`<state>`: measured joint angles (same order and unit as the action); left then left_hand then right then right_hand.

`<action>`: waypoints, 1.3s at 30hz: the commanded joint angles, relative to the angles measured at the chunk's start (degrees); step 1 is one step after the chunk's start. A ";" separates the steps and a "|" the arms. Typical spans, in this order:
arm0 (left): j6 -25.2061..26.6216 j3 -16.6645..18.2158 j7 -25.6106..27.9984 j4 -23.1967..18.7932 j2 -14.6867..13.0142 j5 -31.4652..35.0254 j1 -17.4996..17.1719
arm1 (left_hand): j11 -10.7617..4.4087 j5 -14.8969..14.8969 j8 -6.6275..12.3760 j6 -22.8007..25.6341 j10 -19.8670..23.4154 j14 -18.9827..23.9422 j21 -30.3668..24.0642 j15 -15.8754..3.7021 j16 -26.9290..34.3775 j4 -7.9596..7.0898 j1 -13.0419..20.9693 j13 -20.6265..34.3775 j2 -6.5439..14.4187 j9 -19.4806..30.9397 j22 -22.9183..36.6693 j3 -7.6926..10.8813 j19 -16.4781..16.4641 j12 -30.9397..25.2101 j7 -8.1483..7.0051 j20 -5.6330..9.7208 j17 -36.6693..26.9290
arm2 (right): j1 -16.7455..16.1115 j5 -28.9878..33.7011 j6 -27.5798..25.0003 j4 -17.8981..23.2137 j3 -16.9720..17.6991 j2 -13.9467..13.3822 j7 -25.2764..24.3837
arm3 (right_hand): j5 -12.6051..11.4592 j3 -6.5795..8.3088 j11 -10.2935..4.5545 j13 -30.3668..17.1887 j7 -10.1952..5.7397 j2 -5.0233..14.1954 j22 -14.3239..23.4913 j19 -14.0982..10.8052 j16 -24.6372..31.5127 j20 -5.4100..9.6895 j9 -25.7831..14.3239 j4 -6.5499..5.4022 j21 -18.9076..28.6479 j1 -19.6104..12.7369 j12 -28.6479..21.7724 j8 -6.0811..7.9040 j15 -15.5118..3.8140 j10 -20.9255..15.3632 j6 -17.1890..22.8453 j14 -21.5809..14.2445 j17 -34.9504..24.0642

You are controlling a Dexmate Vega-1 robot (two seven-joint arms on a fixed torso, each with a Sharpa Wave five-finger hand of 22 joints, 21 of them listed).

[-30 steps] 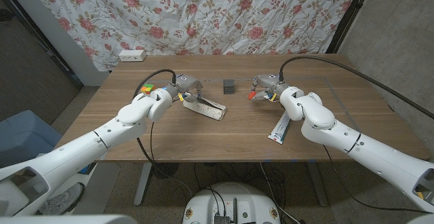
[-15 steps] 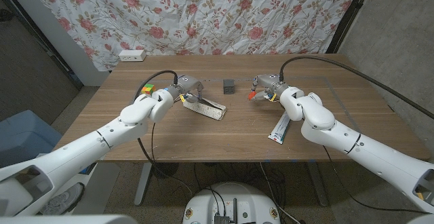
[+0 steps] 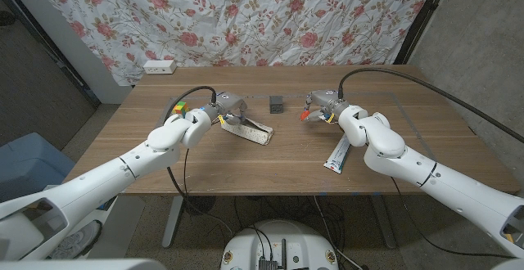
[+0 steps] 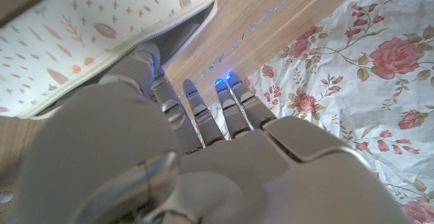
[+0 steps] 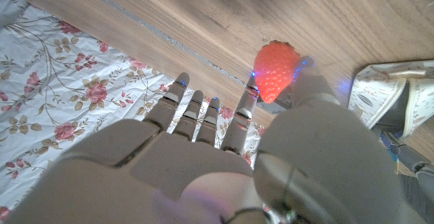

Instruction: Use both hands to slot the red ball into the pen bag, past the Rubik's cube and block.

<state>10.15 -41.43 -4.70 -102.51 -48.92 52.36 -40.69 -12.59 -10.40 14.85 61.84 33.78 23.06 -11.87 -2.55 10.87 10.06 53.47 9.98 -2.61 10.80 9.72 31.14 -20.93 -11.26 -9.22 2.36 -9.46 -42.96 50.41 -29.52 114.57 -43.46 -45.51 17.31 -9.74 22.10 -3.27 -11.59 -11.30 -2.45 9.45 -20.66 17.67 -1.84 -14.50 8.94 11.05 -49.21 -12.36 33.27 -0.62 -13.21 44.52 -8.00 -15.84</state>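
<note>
The red ball, dimpled and shaped like a strawberry, is pinched between the thumb and a finger of my right hand, just above the table; the right wrist view shows the ball at the fingertips. The white patterned pen bag lies left of centre with its mouth under my left hand. In the left wrist view that hand has partly bent fingers, and its thumb touches the lip of the bag. The Rubik's cube sits behind my left forearm. The dark block stands between the hands.
A white flat packet lies on the table near my right forearm. A white power strip sits at the table's far left edge, below the flowered curtain. The wooden table is bare toward the front.
My left hand has edged slightly right, toward the pen bag's mouth. The right hand and the red ball have hardly moved.
</note>
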 commanded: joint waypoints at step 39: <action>1.39 2.88 -7.50 -4.86 -4.55 -1.09 -1.90 | 0.16 0.06 -3.51 -6.79 -1.28 0.15 0.39 -8.86 -0.72 -0.26 1.30 0.18 -1.71 0.57 0.36 -4.21 -0.24 0.89 0.34 0.86 -0.20 | -0.41 0.93 -1.41 0.52 -0.26 0.63 0.56 | -0.44 -0.29 0.00 -0.23 -1.43 0.50 0.26 -0.41 0.10 -0.57 -0.33 0.14 -0.15 -0.69 0.08 0.36 -0.21 -0.59 1.96 -0.48 -0.30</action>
<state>11.92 -39.00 -10.32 -107.05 -52.98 51.56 -42.62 -12.49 -10.40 11.52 55.44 32.60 23.50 -11.61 -2.61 10.17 9.73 54.67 9.98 -3.70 11.08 10.02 27.28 -20.92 -10.58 -9.03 2.36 -9.46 -43.09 51.24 -30.30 114.98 -43.74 -45.06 18.07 -9.98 21.89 -3.27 -11.59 -11.30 -2.47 9.45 -20.87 17.67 -2.05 -14.50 8.86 11.05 -49.24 -12.36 33.28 -0.62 -13.20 44.52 -7.99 -15.83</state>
